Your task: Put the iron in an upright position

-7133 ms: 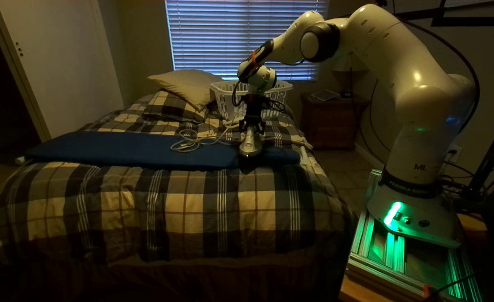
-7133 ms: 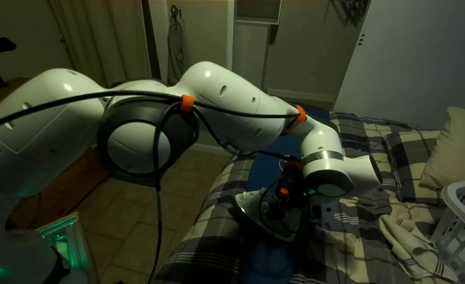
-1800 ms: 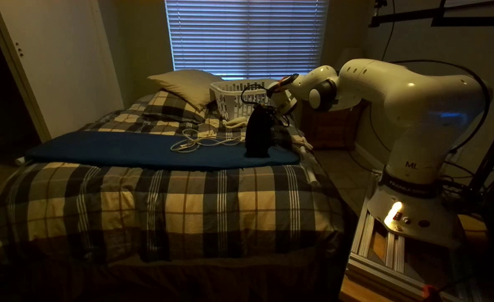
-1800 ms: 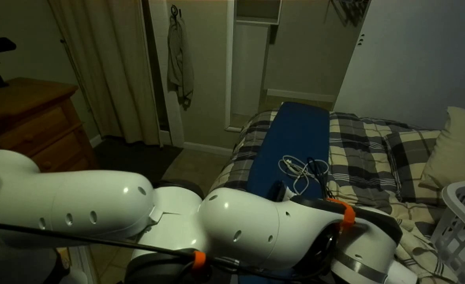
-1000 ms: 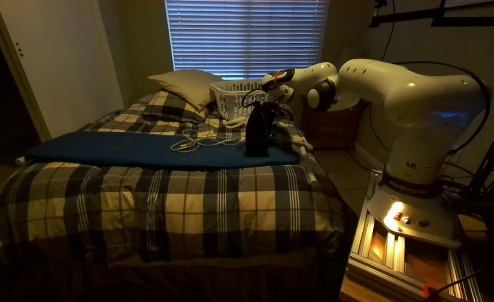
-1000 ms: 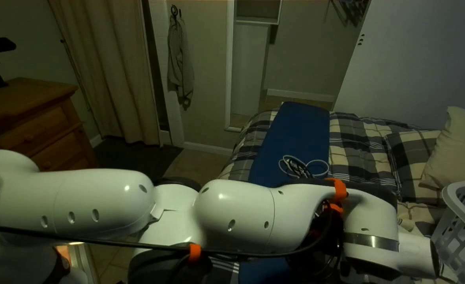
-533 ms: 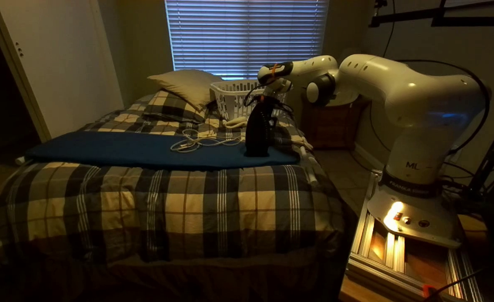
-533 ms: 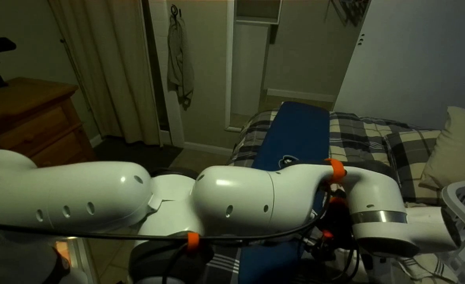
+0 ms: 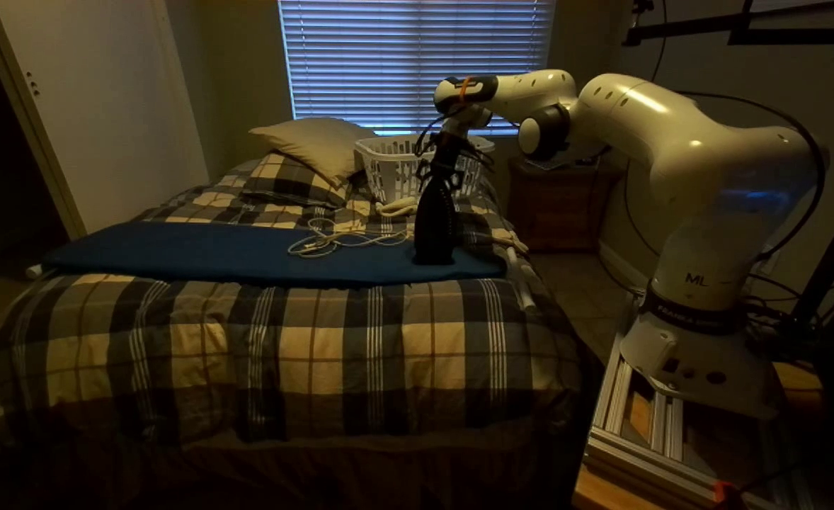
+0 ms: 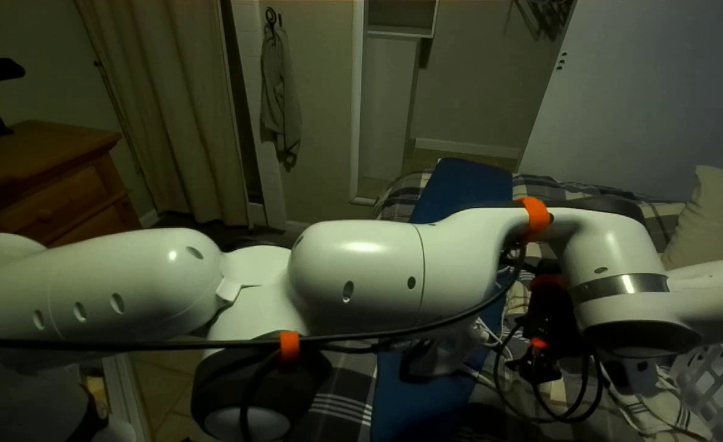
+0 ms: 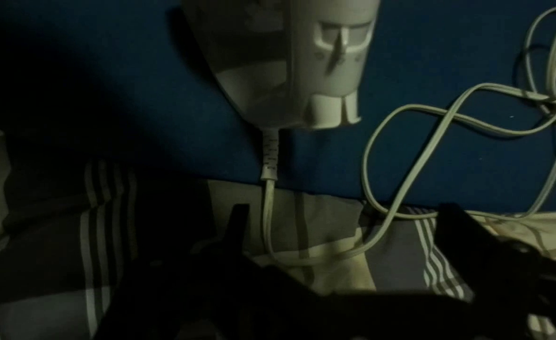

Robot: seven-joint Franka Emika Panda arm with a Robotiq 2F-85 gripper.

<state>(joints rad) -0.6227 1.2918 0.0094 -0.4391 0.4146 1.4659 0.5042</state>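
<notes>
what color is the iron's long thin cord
The thin looped cord is off-white, clearest in the wrist view.

Plaid bed [image 9: 304, 347], blue board [image 9: 212, 248] across it, white basket [image 9: 383, 173], cream pillow [image 9: 311, 138], blinds [image 9: 417, 57], perhaps a shadowed nightstand [image 9: 551, 212]

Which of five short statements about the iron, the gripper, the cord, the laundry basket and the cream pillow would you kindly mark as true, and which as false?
1. The iron stands upright on the blue board. True.
2. The gripper is shut on the iron. False: its fingers are spread wide, and the iron is not between them.
3. The white laundry basket stands on the bed. True.
4. The cord is wound around the iron. False: it lies in loose loops over the board and the bed.
5. The cream pillow lies inside the basket. False: it is on the bed, outside the basket.
</notes>
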